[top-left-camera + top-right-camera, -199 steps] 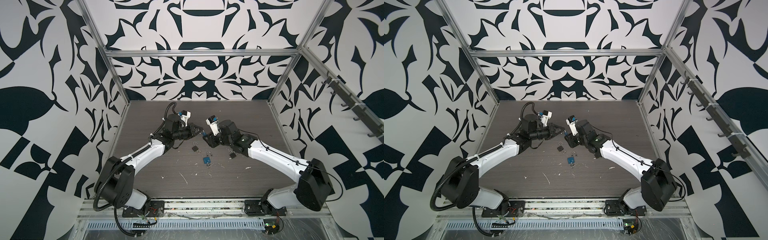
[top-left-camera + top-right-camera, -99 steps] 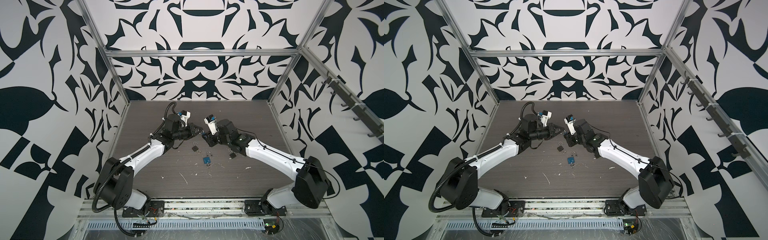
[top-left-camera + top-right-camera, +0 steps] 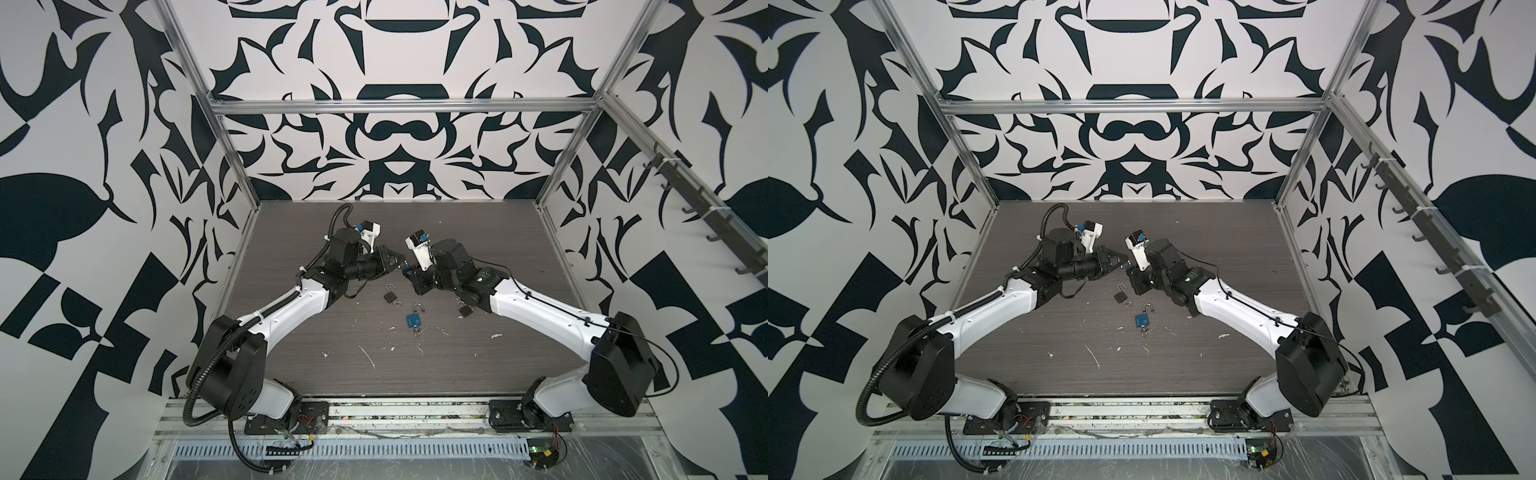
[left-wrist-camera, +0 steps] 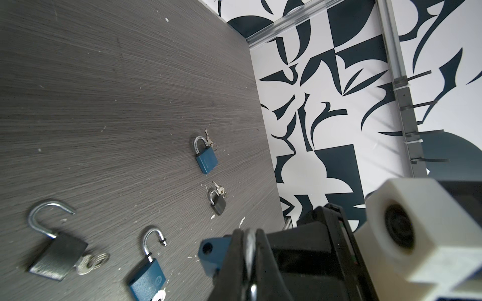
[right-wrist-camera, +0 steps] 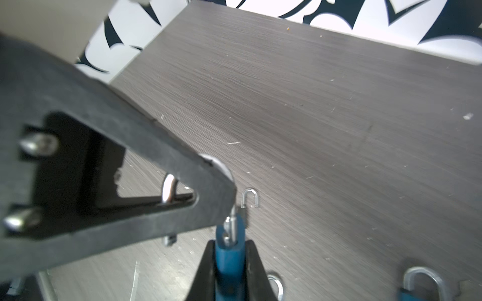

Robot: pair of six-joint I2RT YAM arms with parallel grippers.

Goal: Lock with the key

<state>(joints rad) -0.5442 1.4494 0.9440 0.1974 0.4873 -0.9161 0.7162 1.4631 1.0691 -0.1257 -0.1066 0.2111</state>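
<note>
right wrist view showed the right gripper (image 5: pixel 229 246) clamped on the body of a blue padlock (image 5: pixel 229 263), both jaws flat against its sides, while the left gripper (image 4: pixel 249 234) was pinched tight on that padlock's shackle (image 4: pixel 250 241). in both top views the pair met in mid-air above the table (image 3: pixel 457 374), the left arm reaching in from nine o'clock and the right from three o'clock, with the padlock between the tips and clear of the surface. the left wrist view showed an empty hole in the corner of the blue body, so i judged the shackle's free leg to be out and the lock not yet snapped. its key did not show in any view, and i could not tell whether one sat in the cylinder. done, then: padlock lifted and braced two-handed. left, by my reading: press the shackle home and turn the key. at six o'clock of the meeting point lay a grey padlock (image 3: pixel 390 296) with its shackle open, and at five o'clock of that a second blue padlock (image 3: pixel 413 321), both resting on the table.
</note>
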